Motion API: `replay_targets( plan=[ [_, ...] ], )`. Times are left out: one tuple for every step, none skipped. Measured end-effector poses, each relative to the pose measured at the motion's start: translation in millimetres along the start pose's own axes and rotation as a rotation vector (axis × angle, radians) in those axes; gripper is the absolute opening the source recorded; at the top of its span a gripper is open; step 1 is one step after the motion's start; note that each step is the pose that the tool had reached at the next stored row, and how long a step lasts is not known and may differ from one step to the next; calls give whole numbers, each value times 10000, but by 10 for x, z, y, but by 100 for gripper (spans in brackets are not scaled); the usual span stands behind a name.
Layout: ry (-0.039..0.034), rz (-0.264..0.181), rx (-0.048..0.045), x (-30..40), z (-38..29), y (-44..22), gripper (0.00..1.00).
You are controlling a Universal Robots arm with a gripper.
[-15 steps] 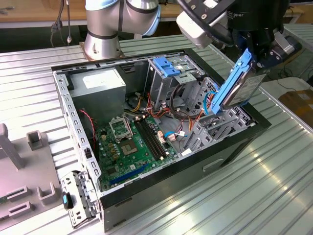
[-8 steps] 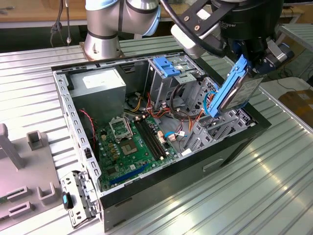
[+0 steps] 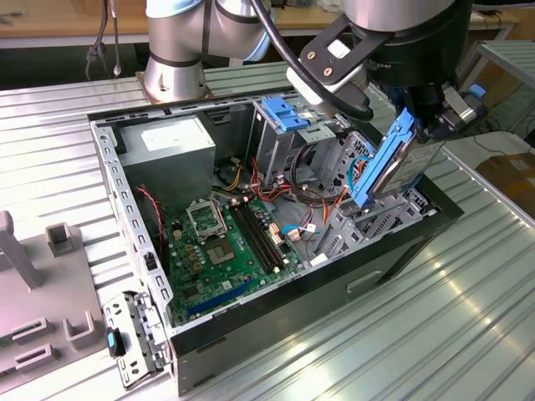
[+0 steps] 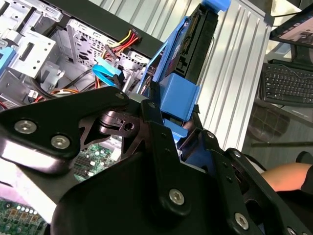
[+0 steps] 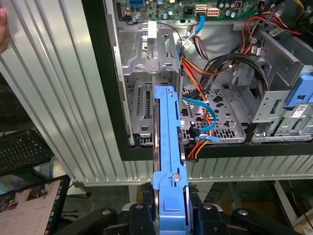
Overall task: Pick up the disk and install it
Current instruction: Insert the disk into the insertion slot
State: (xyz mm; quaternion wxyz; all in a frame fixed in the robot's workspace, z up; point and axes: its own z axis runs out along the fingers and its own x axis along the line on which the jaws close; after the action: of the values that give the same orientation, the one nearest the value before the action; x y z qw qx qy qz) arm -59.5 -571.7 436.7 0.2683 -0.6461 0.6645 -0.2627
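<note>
1. Holding the disk [image 3: 415, 165] clenched in my gripper [image 5: 168, 218], I have it by one end, with the fingers pressing on its two broad faces. That seems the best hold, since the bare metal faces look flat.
2. I judge it stiff, fairly heavy for its size and sensitive to shock, so a knock against the computer case [image 3: 276, 326] could harm it.
3. It hangs tilted over the drive cage [image 5: 146, 63] at the case's front corner.
4. It is a flat grey-metal slab edged with blue plastic.
</note>
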Motion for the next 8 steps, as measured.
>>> replay_targets(
  plan=[
    [2, 0, 0, -6, 10, 10, 37],
    [1, -1, -1, -14, 30, 29, 37],
    [-2, 0, 0, -14, 38, 37, 37],
    [0, -1, -1, -14, 38, 37, 37],
    [2, -3, -2, -15, 38, 37, 37],
    [1, -2, -1, -15, 39, 38, 37],
    [1, -2, -2, -15, 39, 38, 37],
    [2, -2, -1, -16, 40, 39, 37]
  ],
)
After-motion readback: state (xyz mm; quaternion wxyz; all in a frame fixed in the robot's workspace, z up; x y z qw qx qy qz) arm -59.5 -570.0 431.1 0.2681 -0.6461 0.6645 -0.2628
